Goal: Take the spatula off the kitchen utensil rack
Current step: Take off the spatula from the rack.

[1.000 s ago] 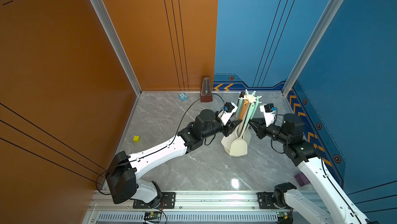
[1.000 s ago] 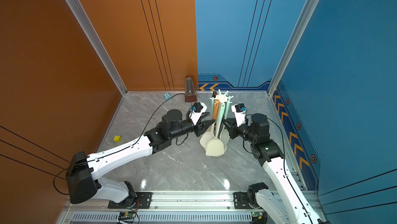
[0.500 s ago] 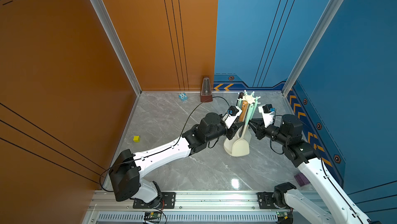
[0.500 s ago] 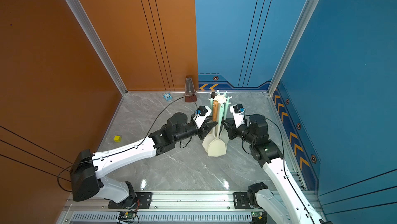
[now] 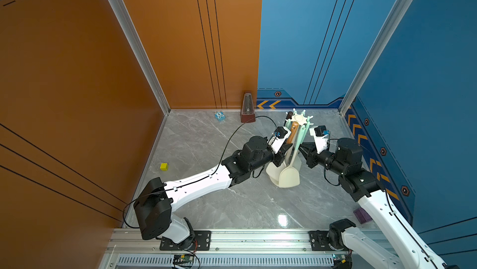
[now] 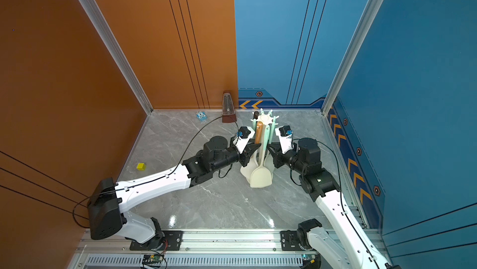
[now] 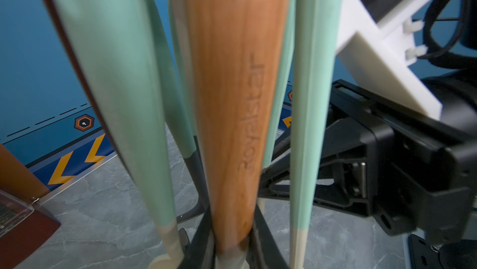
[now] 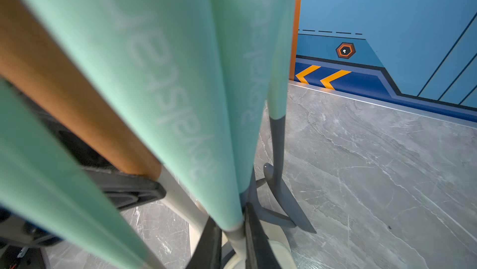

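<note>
- One kitchen utensil rack point(image 5: 299, 118) is stood on the surface point(image 5: 206, 203). One wooden handle point(image 7: 232, 100) and five mint handles point(image 7: 111, 74) are counted on it.
- The left gripper point(image 5: 287, 148) is clamped on the wooden handle's lower end.
- The right gripper point(image 5: 302, 149) is clamped on a mint-handled utensil point(image 8: 167, 87) at its neck.
- One spatula point(image 5: 289, 177) is seen. Its cream blade hangs at the rack base, below and between both grippers.

White arm shells point(image 5: 196, 185), black joints point(image 5: 258, 151), looping black cable point(image 5: 233, 136), black pointed left claw point(image 5: 288, 148) and right claw point(image 5: 302, 148)
</note>
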You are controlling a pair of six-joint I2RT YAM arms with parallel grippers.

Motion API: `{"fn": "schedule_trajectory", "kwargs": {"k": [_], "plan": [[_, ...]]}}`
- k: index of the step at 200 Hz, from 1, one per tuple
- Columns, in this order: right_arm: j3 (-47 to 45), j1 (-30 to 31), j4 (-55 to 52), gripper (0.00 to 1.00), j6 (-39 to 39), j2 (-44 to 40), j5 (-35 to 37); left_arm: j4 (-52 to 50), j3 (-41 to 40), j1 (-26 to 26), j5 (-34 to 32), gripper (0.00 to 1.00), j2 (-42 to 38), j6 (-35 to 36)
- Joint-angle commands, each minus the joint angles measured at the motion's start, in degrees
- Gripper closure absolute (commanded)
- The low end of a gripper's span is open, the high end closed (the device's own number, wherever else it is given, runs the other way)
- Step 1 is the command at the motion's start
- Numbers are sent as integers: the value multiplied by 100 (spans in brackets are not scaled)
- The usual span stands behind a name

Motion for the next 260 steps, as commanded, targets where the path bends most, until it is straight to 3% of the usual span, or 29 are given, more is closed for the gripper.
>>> {"fn": "schedule_trajectory", "kwargs": {"k": [1, 14, 124, 209, 260], "plan": [[-58, 91, -273, 84, -2, 28, 268, 144, 7, -81, -113, 95, -115, -5], [-62, 131, -282, 85, -19, 25, 372, 142, -35, -87, -96, 100, -166, -12], [-126, 676, -245, 85, -266, 7, 1817, 148, -606, -398, -473, 100, -836, 7], [-268, 724, -191, 85, -169, -100, 1931, 145, -890, -448, -687, 100, -1090, 40], [-291, 779, -169, 85, -152, -157, 2079, 125, -1286, -185, -927, 100, -1558, -147]]}}
